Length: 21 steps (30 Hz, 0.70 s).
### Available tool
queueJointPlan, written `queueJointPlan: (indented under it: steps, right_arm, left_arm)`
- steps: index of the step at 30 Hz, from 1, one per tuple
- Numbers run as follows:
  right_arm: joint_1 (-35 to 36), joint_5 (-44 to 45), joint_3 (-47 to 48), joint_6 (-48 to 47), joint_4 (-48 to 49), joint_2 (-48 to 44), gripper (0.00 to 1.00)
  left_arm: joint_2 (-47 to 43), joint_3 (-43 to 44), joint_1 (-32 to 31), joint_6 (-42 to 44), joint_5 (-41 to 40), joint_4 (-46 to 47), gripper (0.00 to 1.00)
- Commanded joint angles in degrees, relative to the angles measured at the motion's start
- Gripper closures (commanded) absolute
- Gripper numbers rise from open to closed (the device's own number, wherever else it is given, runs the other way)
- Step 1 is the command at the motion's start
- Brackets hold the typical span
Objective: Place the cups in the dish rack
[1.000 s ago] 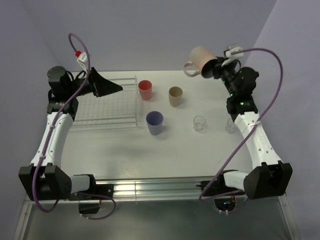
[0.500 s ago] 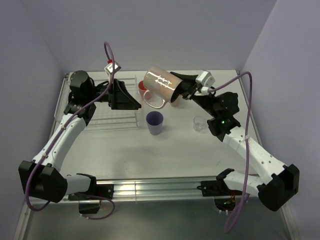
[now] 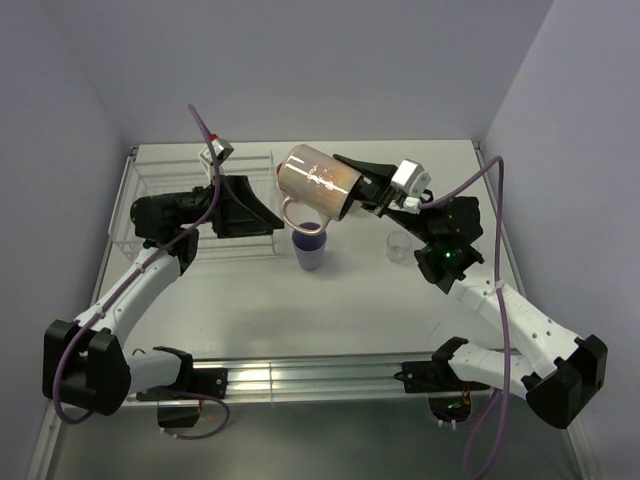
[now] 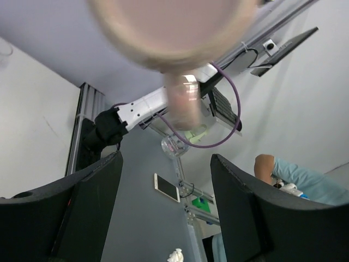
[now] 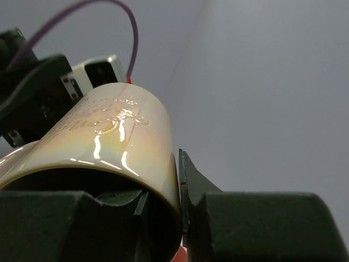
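Note:
My right gripper (image 3: 352,190) is shut on the rim of the pale pink mug (image 3: 318,180), which hangs tilted on its side above the lavender cup (image 3: 309,246). In the right wrist view one finger is inside the mug (image 5: 109,147) and one outside. My left gripper (image 3: 265,210) is open over the right edge of the dish rack (image 3: 165,170) and points at the mug's handle. In the left wrist view its fingers (image 4: 82,207) stand apart with nothing between them, and the mug's base (image 4: 163,27) is blurred above. A clear glass (image 3: 400,247) stands to the right. A sliver of the red cup (image 3: 284,171) shows behind the mug.
The rack lies at the back left beside the left wall. Both arms reach over the middle of the table, with purple cables looping above them. The metal rail with the arm bases (image 3: 300,378) runs along the near edge.
The right arm has carried the mug from the back right to over the lavender cup. The left gripper has swung right toward the mug, and its jaws have narrowed.

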Motion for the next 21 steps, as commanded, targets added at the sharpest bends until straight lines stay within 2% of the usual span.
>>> queueJointPlan:
  steps: [1, 7, 11, 14, 17, 21]
  right_arm:
    - [0.46, 1.15, 0.48, -1.89, 6.70, -2.07, 1.00]
    - [1.87, 0.09, 0.30, -2.68, 6.61, -1.37, 1.00]
    - [2.92, 0.26, 0.74, -2.51, 6.53, -1.10, 1.00]
    - [3.45, -0.08, 1.00, -2.25, 5.83, -1.37, 1.00]
    - [4.24, 0.09, 0.74, -2.51, 5.30, -1.63, 1.00]
    - [5.12, -0.26, -0.05, -4.44, 5.29, -1.37, 1.00]
  left_arm:
    - [-2.45, 0.08, -0.71, -5.23, -2.01, 12.16, 0.26]
    - [-3.24, 2.18, -1.77, 4.42, -0.87, 0.14, 0.28]
    - [-4.20, 4.20, -2.03, 16.71, -1.48, -17.40, 0.30]
    - [-4.73, 5.08, -2.03, 21.30, -2.10, -23.50, 0.31]
    - [-4.73, 5.35, -2.03, 20.01, -2.54, -22.65, 0.31]
    - [-4.91, 4.56, -2.03, 15.70, -2.98, -16.51, 0.31]
